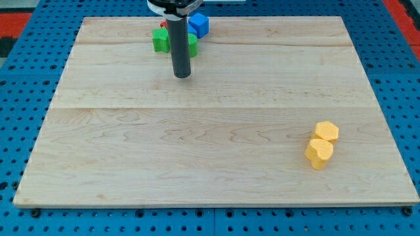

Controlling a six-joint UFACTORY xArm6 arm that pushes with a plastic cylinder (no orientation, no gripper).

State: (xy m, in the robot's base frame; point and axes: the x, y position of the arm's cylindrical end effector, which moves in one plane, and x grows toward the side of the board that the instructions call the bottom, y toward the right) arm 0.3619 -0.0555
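My tip point(182, 75) rests on the wooden board point(210, 157) near the view's top, left of centre. Just above it sit green blocks point(161, 39), partly hidden behind the rod, their shapes unclear. A blue block point(199, 25), roughly a cube, stands to the right of the rod at the board's top edge. A sliver of red point(162, 25) shows above the green blocks. The tip is nearest to the green blocks and I cannot tell whether it touches them. Far off, at the view's lower right, a yellow hexagon block point(326, 131) touches a yellow heart-shaped block point(319, 154) below it.
The board lies on a blue pegboard table point(26, 78) with rows of holes. A red area point(13, 13) shows at the view's top left corner, another at the top right.
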